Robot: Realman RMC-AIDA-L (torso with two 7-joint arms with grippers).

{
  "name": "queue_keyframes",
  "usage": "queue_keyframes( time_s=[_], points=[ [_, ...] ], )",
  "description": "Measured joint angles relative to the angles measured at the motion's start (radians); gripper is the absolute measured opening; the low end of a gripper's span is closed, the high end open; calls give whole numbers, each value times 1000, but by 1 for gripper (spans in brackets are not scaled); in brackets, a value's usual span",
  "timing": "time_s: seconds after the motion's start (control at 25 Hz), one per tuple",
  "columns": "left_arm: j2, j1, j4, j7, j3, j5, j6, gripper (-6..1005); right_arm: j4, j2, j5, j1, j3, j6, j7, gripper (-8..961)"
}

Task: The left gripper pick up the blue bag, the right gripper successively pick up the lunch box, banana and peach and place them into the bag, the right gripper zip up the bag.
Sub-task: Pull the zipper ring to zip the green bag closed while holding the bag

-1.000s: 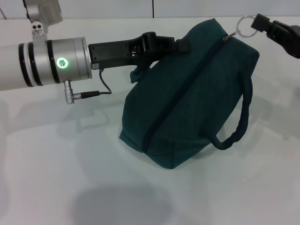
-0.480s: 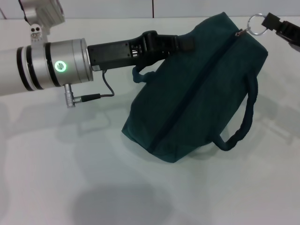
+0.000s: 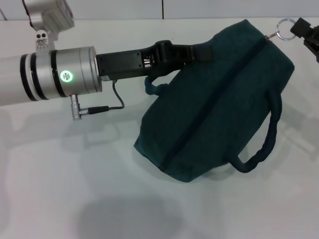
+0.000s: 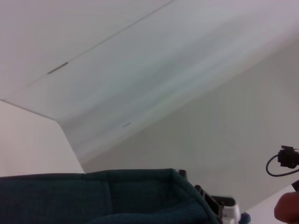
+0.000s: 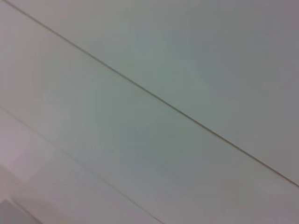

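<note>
The blue bag [image 3: 219, 99] lies tilted on the white table [image 3: 75, 189], its zipper line closed along its length. My left gripper [image 3: 202, 50] is shut on the bag's upper far edge, with one loop handle [image 3: 152, 85] hanging just below it. My right gripper [image 3: 299, 26] at the far right top is shut on the zipper's ring pull [image 3: 285, 29] at the bag's top corner. The other handle [image 3: 264, 144] droops on the near right side. The bag's fabric also shows in the left wrist view [image 4: 93, 196]. The lunch box, banana and peach are out of view.
A black cable [image 3: 107, 102] loops under my left wrist. The table's back edge meets a wall [image 3: 164, 9] behind the bag. The right wrist view shows only pale flat surfaces.
The bag has shifted to the right, together with both grippers. The ring pull and the right gripper have moved toward the right edge of the head view.
</note>
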Motion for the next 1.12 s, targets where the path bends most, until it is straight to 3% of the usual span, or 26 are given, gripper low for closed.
queue_keyframes(
  time_s=[0.72, 1.12],
  points=[
    [-1, 21, -3, 40, 27, -69, 105, 88, 29, 7, 2, -24, 4, 113, 98, 46],
    [-3, 22, -5, 50, 27, -70, 78, 94, 30, 18, -5, -17, 0, 124, 96, 47]
  ],
)
